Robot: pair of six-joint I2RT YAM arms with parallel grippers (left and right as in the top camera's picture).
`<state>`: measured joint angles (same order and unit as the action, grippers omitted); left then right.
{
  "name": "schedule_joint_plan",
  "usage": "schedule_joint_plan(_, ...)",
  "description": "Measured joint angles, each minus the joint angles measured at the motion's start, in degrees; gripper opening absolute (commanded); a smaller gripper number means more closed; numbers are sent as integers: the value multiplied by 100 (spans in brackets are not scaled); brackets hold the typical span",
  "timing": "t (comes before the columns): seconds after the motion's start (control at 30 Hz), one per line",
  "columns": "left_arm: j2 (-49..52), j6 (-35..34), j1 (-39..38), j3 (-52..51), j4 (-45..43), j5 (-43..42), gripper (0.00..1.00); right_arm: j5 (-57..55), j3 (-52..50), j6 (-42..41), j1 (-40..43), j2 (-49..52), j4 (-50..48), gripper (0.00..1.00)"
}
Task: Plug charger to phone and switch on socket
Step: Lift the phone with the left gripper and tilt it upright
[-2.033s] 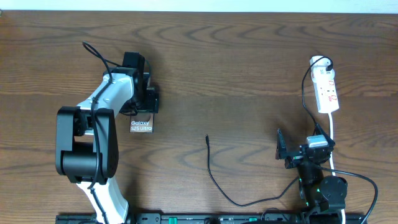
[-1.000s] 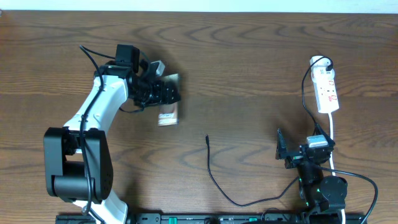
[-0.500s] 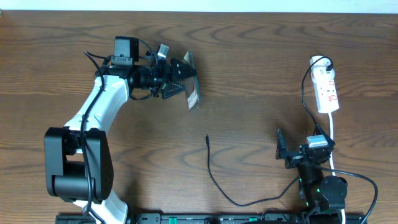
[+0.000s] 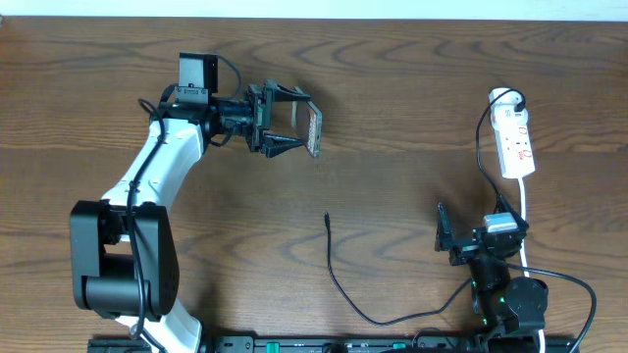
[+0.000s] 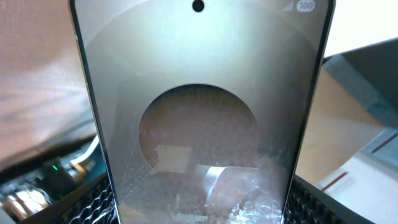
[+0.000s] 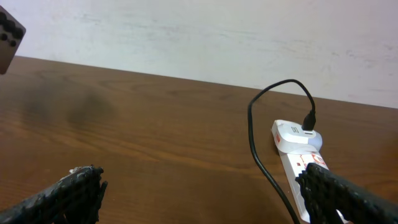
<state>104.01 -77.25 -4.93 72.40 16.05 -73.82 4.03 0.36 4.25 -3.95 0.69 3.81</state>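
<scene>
My left gripper [image 4: 292, 120] is shut on the phone [image 4: 314, 130] and holds it on edge above the table at the upper middle. In the left wrist view the phone's glossy screen [image 5: 199, 112] fills the frame between the fingers. The charger cable [image 4: 339, 284] lies on the table with its black plug tip [image 4: 327, 219] pointing up, below the phone. The white socket strip [image 4: 515, 142] lies at the far right with a black cable plugged into its top; it also shows in the right wrist view [image 6: 298, 155]. My right gripper [image 4: 478, 240] is open and empty, below the socket.
The socket's thick white cord [image 4: 525, 221] runs down past my right arm. The left arm's body [image 4: 128, 245] stands over the table's left side. A pale wall [image 6: 205, 31] rises behind the far table edge.
My left gripper has lifted the phone off the table, carried it right and up, and turned it from lying flat to standing on edge. The right arm has not moved.
</scene>
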Motion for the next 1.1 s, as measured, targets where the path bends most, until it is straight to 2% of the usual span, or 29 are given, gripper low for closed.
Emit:
schedule_joint_plan(0.1, 0, -382, 7, 0, 0, -72, 7, 0, 0, 0, 0, 0, 0, 99)
schedule_joint_plan(0.3, 0, -697, 118, 0, -2, -267, 7, 0, 0, 0, 0, 0, 0, 99)
schedule_joint_plan(1.1, 0, -826, 262, 0, -131, -367, 7, 0, 0, 0, 0, 0, 0, 99)
